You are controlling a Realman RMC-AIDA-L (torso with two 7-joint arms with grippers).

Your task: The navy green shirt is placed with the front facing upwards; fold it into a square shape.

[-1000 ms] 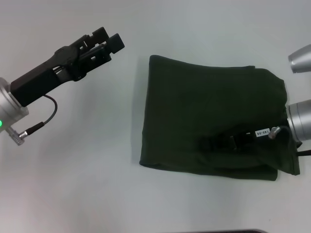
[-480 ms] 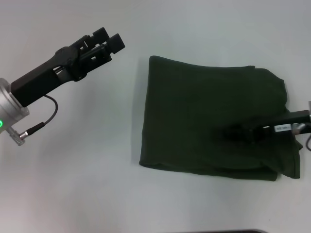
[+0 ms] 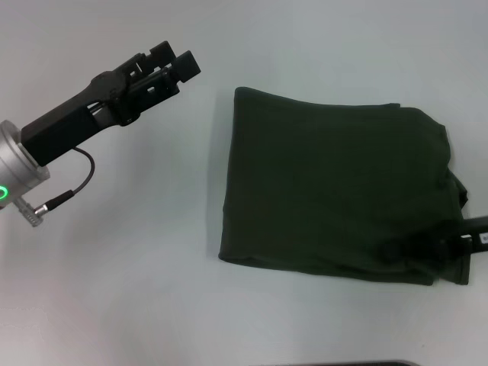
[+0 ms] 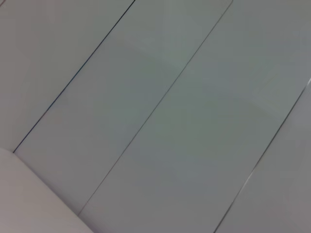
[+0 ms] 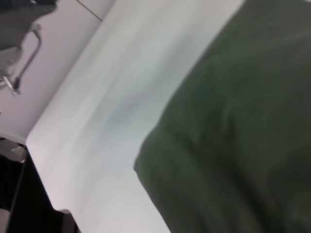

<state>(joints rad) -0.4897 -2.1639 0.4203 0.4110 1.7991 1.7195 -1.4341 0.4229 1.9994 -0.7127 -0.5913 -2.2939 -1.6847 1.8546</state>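
Left gripper [image 3: 171,65] raised, angled toward the folded dark olive-green cotton shirt [image 3: 335,194], well apart from it, fingers fully open, empty. Right gripper [image 3: 427,248] lies low over the shirt's near right corner; nearly closed, most likely pinching the fabric.

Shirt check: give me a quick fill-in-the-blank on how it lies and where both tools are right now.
1. The shirt lies on the table folded into a rough ____.
2. The left tool hangs above the table, ____ the shirt.
3. The right tool sits over the shirt's ____ corner nearest the robot.
4. The chest lettering is ____ in the head view.

Missing words: rectangle; apart from; right; hidden
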